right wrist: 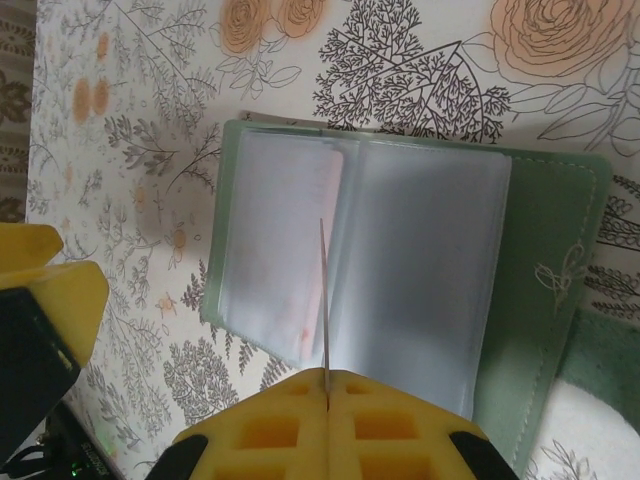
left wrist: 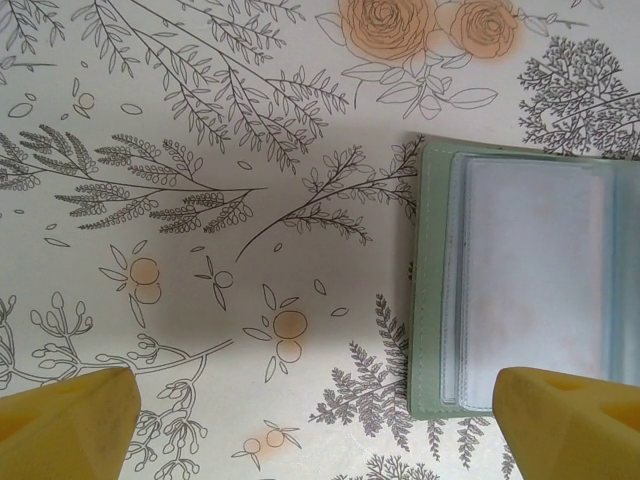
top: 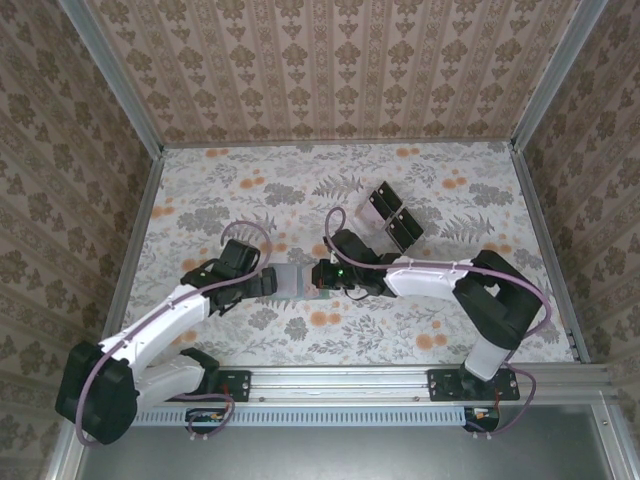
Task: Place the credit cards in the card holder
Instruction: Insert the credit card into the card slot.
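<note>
Item: card holder (right wrist: pixel 545 250), lying open between the grippers. We noted the right gripper (right wrist: pixel 327 390) clenched on one credit card (right wrist: pixel 323 300), edge-on above it; left gripper (left wrist: pixel 315 425) released. Risk we judged: the unpinned holder could slide, buckling the card.

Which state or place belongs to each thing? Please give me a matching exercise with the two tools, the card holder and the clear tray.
Things:
1. left tool
2. right tool
3. card holder
4. clear tray

States or places:
a. lies open between the two tools
b. shut on a credit card, seen edge-on
c. wide open, holding nothing
d. on the far part of the table

Pairs: 1-c; 2-b; 3-a; 4-d
</note>
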Controlling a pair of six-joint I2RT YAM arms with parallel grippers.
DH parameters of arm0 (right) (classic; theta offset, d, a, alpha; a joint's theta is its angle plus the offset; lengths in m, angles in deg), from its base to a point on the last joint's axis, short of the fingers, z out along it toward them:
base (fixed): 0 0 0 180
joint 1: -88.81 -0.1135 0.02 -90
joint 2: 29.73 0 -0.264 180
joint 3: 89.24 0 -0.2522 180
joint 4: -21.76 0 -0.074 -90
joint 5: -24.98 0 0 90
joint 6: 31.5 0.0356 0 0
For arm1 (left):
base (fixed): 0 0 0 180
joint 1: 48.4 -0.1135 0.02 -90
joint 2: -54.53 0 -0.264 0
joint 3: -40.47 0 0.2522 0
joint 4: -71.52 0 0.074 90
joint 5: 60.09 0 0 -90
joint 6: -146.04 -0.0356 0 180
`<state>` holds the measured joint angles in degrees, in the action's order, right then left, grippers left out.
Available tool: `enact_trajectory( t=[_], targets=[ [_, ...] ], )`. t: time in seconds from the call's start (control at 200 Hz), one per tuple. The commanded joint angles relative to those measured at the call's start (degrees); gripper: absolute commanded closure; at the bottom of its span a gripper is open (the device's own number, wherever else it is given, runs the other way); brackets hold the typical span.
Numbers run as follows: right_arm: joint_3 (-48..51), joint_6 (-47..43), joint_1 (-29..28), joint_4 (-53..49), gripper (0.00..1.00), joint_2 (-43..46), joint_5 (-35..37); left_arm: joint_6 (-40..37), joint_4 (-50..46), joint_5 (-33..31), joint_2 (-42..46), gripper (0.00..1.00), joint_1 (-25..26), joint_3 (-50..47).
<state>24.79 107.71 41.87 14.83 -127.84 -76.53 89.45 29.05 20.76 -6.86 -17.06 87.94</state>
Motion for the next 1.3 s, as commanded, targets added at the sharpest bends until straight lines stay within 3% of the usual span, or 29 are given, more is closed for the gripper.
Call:
enact_trajectory(
  t=[0.0, 0.57, 0.975, 1.295],
  targets=[
    [-2.5, 1.5, -0.3, 3.8, 1.0, -1.7, -1.8, 1.1, 1.1, 0.4, -1.2, 0.0, -0.6, -0.4],
    [-1.8, 2.2, 0.3, 3.8, 1.0, -6.4, 2.5, 0.1, 2.4, 1.4, -5.0, 0.0, -0.6, 1.1],
    [3.5, 2.3, 2.6, 5.3, 1.0, -4.6, 0.7, -0.9, 5.1, 3.6, -8.2, 0.0, 0.0, 3.2],
    [4.5, 1.6, 4.2, 5.9, 1.0, -4.8, -1.3, -1.8, 7.0, 2.4, -15.9, 0.0, 3.1, 7.3]
  ],
)
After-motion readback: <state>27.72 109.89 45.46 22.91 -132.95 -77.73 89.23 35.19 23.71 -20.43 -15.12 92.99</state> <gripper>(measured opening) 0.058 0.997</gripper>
